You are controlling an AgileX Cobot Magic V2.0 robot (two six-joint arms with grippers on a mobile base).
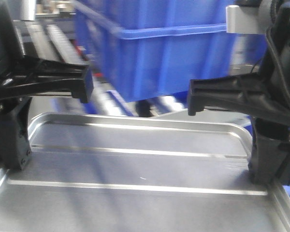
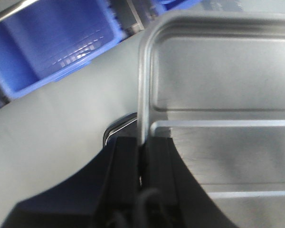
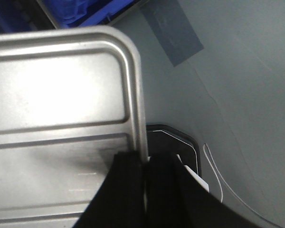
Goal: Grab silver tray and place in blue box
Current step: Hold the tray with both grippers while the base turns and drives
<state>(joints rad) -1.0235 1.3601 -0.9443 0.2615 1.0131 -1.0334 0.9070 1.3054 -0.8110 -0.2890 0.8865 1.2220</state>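
The silver tray (image 1: 135, 169) fills the lower front view, held level between both arms, its two long ridges running across. My left gripper (image 2: 141, 147) is shut on the tray's left rim (image 2: 143, 85). My right gripper (image 3: 146, 161) is shut on the tray's right rim (image 3: 138, 95). The blue box (image 1: 159, 48) stands just beyond the tray's far edge, its rolled rim higher than the tray. Part of the blue box (image 2: 52, 47) also shows at the upper left of the left wrist view, with its inside visible.
A grey floor (image 2: 61, 123) lies under the tray. A grey tape patch (image 3: 173, 33) and a thin white cable (image 3: 218, 180) lie on it at the right. A black rounded base part (image 3: 175, 142) sits below the right rim.
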